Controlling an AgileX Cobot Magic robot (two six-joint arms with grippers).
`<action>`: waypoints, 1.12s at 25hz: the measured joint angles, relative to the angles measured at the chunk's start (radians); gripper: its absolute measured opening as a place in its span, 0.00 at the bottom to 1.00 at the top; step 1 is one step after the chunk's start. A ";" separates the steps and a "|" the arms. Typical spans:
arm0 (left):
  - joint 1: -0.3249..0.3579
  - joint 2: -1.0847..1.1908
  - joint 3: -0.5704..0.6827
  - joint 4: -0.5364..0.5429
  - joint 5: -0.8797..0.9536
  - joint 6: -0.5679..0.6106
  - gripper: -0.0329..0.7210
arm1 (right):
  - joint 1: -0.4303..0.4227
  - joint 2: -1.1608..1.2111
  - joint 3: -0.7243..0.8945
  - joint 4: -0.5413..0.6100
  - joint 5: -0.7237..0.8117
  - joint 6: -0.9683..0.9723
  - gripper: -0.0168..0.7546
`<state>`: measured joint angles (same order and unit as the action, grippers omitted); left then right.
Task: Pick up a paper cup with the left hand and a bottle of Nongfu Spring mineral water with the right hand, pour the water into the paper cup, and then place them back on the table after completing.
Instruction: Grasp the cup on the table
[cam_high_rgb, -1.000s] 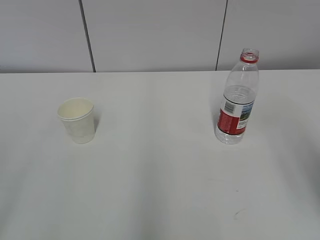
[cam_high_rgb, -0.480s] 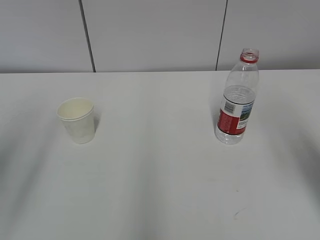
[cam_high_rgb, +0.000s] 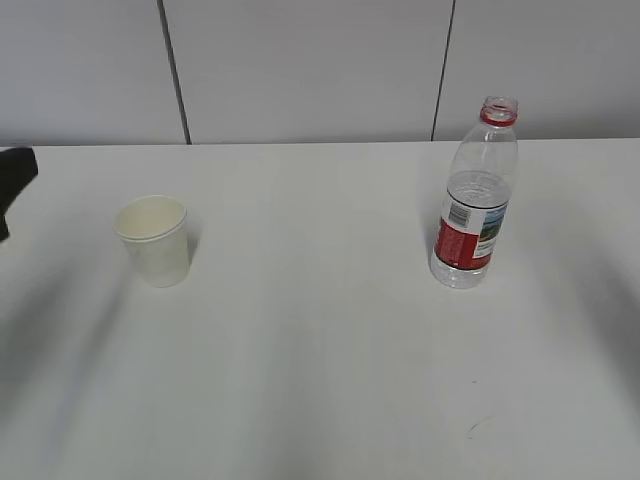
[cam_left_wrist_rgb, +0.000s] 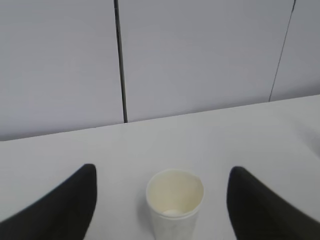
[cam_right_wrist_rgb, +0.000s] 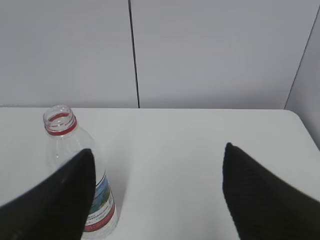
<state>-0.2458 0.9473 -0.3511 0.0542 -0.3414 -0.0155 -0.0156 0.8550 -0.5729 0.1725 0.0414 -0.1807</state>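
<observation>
Both approaches are under way and nothing is gripped yet. The paper cup (cam_left_wrist_rgb: 174, 205) is framed squarely between the widely parted jaws of the left hand (cam_left_wrist_rgb: 160, 210), so a straight advance and a descent should seat it. It would best be taken around mid-wall and closed on gently, since thin paper is likely to crush or tip.

The right hand (cam_right_wrist_rgb: 155, 200) also has its jaws spread wide and empty. The bottle (cam_right_wrist_rgb: 80, 185) stands off to the left in its view, partly behind the left finger (cam_right_wrist_rgb: 50, 200), so a sideways correction is judged necessary before closing, ideally around the labelled waist.

In the exterior view only a dark corner of the left hand shows at the left edge, with the cup near it and the bottle well apart to the right.

The cup stands upright and appears empty, though a pale spot at its bottom cannot be identified. The bottle is upright and uncapped, with water roughly two-thirds up.
</observation>
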 joint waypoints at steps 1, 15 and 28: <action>0.000 0.030 0.023 0.000 -0.054 0.000 0.71 | 0.000 0.000 0.000 0.000 -0.008 0.000 0.78; 0.000 0.529 0.080 0.059 -0.562 -0.022 0.71 | 0.000 0.000 0.000 0.000 -0.041 0.000 0.78; 0.000 0.873 0.075 0.076 -0.794 -0.024 0.71 | 0.000 0.000 0.000 0.000 -0.041 0.000 0.78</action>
<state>-0.2458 1.8203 -0.2759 0.1307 -1.1355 -0.0399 -0.0156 0.8550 -0.5729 0.1725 0.0000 -0.1807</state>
